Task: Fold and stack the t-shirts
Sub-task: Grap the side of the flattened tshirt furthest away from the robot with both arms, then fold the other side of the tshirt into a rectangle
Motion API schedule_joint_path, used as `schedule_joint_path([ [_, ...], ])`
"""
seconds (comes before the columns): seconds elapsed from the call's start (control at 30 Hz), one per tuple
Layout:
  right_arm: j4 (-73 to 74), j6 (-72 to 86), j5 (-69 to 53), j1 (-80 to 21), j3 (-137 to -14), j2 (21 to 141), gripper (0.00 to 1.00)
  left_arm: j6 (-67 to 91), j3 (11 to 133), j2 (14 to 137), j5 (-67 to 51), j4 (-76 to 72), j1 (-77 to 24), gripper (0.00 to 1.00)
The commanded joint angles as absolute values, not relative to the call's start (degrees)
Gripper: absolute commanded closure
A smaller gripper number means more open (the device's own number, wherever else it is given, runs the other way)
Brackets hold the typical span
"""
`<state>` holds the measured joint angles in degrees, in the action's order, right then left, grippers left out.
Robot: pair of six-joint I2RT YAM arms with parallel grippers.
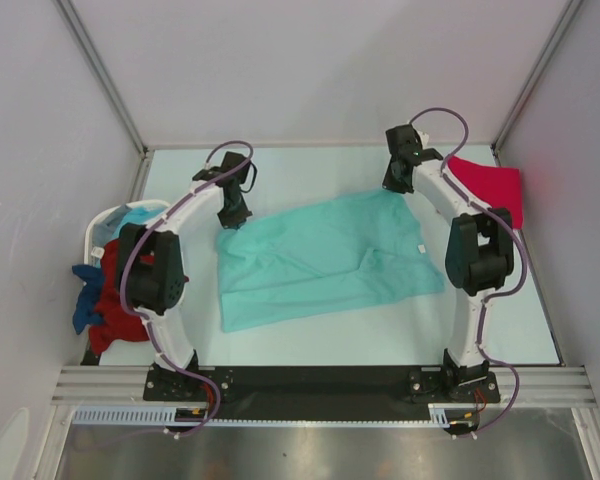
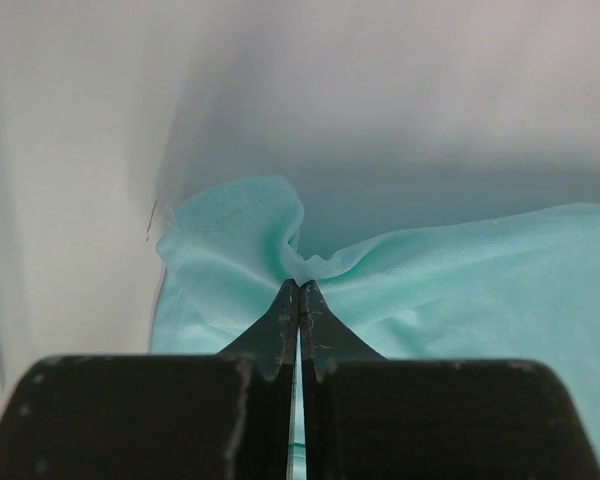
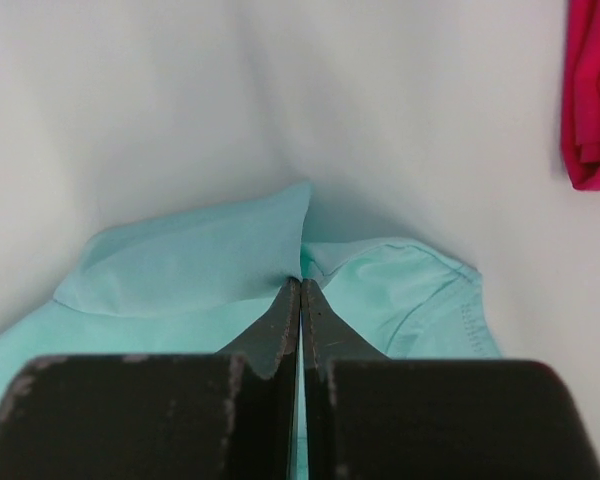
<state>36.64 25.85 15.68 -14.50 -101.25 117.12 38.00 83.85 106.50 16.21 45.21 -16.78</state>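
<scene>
Light teal t-shirt (image 1: 320, 260) lies spread and wrinkled at the middle of the table (image 1: 380, 335). Left gripper (image 1: 232, 215) pinches its far-left corner, jaws pressed together on the cloth; right gripper (image 1: 398, 182) likewise on the far-right corner. Pinkish-red t-shirt (image 1: 490, 185) lies far right, apart.

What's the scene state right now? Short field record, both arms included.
teal t-shirt: spread out mid-table, wrinkled, not yet folded
left pincer: shut on teal t-shirt at its far-left corner, cloth bunched at the tips
right pincer: shut on teal t-shirt at its far-right corner
pinkish-red t-shirt: far right of table, apart from the teal one
basket: white, at left edge; dark red shirt and blue shirt spill over its near side
</scene>
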Motion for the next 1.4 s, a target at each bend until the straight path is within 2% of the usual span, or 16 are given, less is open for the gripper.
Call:
schedule_joint_path([
  [0.0, 37.4, 25.4, 18.9, -15.3, -98.4, 110.1, 1.00, 37.6, 84.7, 100.7, 16.0, 45.4, -17.1, 1.00],
  [0.67, 39.1, 28.0, 21.3, -19.2, -86.2, 99.2, 1.00, 39.2, 73.0, 91.2, 14.9, 45.4, -19.6, 1.00],
  [1.37, 42.9, 30.0, 22.9, -22.1, -76.6, 86.8, 1.00, 41.6, 67.7, 79.9, 16.2, 49.1, -24.9, 1.00],
])
